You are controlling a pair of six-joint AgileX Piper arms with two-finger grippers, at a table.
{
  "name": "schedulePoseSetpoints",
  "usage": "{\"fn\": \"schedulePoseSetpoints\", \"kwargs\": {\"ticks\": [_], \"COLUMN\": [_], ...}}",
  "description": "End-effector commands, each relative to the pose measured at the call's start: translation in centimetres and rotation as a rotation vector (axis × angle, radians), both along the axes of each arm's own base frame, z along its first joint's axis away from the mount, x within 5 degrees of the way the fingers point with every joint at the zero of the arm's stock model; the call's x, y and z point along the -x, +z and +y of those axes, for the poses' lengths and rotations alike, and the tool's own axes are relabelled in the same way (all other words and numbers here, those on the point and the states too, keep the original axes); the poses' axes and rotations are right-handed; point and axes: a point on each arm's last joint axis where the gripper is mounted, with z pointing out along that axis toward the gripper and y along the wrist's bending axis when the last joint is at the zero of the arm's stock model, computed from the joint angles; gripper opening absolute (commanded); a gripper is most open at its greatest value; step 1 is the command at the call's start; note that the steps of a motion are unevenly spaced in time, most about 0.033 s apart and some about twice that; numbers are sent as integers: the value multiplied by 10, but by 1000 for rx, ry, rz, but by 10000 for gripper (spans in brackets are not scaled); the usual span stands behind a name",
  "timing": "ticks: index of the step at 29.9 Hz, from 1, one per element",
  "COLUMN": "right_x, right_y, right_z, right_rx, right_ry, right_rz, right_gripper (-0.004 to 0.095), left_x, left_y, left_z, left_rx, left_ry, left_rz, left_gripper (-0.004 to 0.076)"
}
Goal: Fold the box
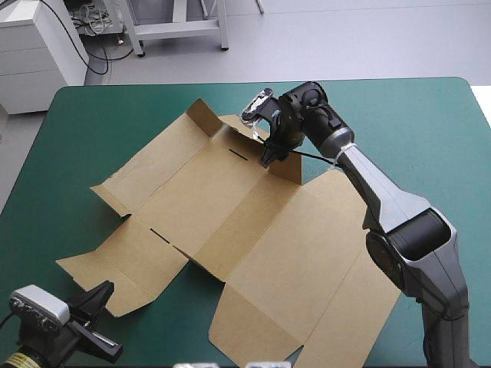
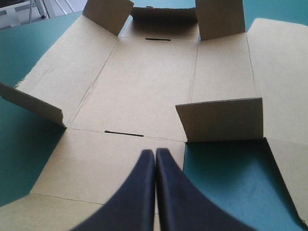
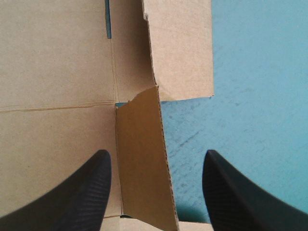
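No legible text, label, brand, number or sign appears in any view. The box (image 1: 230, 207), at the centre of the frame, shows plain brown board, and the teal-green tabletop (image 1: 414, 130) around it carries no readable marking.

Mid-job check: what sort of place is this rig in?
Probably a lab or workshop: a teal-green covered work table holding the cut brown box, a white drawer cabinet beyond its far left corner, and loose cables on the bare grey floor.

Pale grey floor (image 1: 345, 38), white drawer cabinet (image 1: 34, 54), white metal frame legs (image 1: 176, 29)
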Motion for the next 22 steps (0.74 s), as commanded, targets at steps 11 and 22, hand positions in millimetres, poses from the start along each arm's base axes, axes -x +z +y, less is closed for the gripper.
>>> {"fn": "schedulePoseSetpoints", "kwargs": {"ticks": [11, 22], "right_x": [-10, -21], "right_y": [28, -4], "right_z": [-30, -20], "right_rx": [-91, -97], "right_ry": [-41, -22], "right_rz": [-63, 17], "right_gripper": [515, 512], "left_x": [-2, -2], "left_y": [13, 13], "left_z": [-1, -1], "left_rx": [59, 59], "left_ry": [0, 0], "left_rz": [-63, -63], "left_gripper": [-8, -8]}}
